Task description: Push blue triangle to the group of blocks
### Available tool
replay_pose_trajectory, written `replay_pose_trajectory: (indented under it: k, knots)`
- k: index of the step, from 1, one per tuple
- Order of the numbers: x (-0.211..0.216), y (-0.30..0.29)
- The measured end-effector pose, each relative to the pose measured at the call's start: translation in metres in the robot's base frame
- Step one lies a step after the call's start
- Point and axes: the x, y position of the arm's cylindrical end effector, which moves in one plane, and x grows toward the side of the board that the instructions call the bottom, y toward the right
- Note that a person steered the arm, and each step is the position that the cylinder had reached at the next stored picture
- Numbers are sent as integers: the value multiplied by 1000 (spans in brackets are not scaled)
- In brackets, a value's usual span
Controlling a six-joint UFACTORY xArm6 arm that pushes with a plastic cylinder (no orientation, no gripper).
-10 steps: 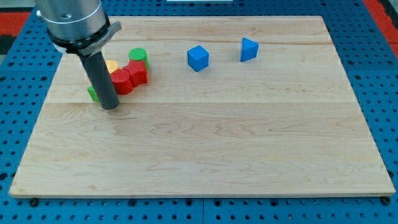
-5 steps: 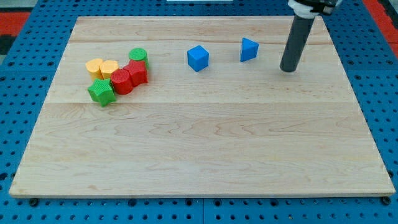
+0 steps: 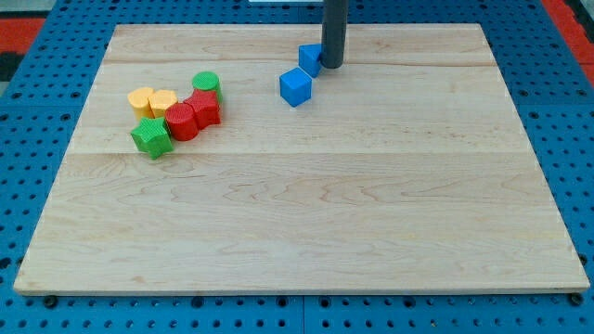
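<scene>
My tip (image 3: 331, 65) rests on the board near the view's top centre, touching the right side of the blue triangle (image 3: 309, 58). The blue triangle sits just above and right of a blue cube (image 3: 295, 87), almost touching it. The group of blocks lies at the view's left: two yellow blocks (image 3: 141, 100) (image 3: 164, 101), a green cylinder (image 3: 206, 83), two red blocks (image 3: 181, 122) (image 3: 204, 108) and a green star-like block (image 3: 150, 137). The group is well left of the tip.
The wooden board (image 3: 306, 204) lies on a blue pegboard surface (image 3: 19, 186). The board's top edge is just above the blue triangle.
The rod swung from the left group to the right side, then came back left behind the blue triangle. The triangle has slid left, now next to the blue cube.
</scene>
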Motion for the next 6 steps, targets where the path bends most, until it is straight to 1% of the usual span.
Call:
replay_pose_trajectory:
  k: [1,2,4,6]
  knots:
    - [-25,0]
    - [-27,-30]
    - [-5,-78]
    - [67,-78]
